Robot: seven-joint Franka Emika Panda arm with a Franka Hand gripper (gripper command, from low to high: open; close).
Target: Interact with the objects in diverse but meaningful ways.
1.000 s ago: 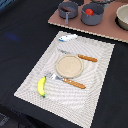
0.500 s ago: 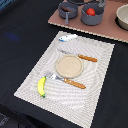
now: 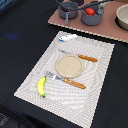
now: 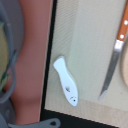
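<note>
We start at the exterior view's left, where the banana point(image 3: 41, 86) lies on the near corner of the woven placemat point(image 3: 35, 75), well apart from the hand point(image 3: 97, 5). Just beside it toward the middle lies a fork point(image 3: 67, 80) with a wooden handle, and beyond that a round tan plate point(image 3: 68, 64) sits at the mat's centre. A knife point(image 3: 79, 56) with a wooden handle lies along the plate's far side.

Nearer the hand, the white-and-blue fish point(image 3: 67, 37) point(image 4: 66, 81) rests at the far edge of the mat; the wrist view looks straight down on it, its body parallel to the brown board's edge, with the knife blade to one side.

On the brown board at the back of the dark desk point(image 3: 20, 30) stand two small grey pots. The left pot point(image 3: 68, 8) has a handle pointing toward the mat. The right pot point(image 3: 92, 15) holds the red tomato point(image 3: 90, 11), and it sits directly under the hand. At the far right a pale bowl point(image 3: 123, 16) is cut by the frame edge.

Of the hand we see only dark parts at the top edge above the tomato's pot, and grey blurred edges in the wrist view; we cannot tell how wide its fingers stand, nor whether it grips anything.
</note>
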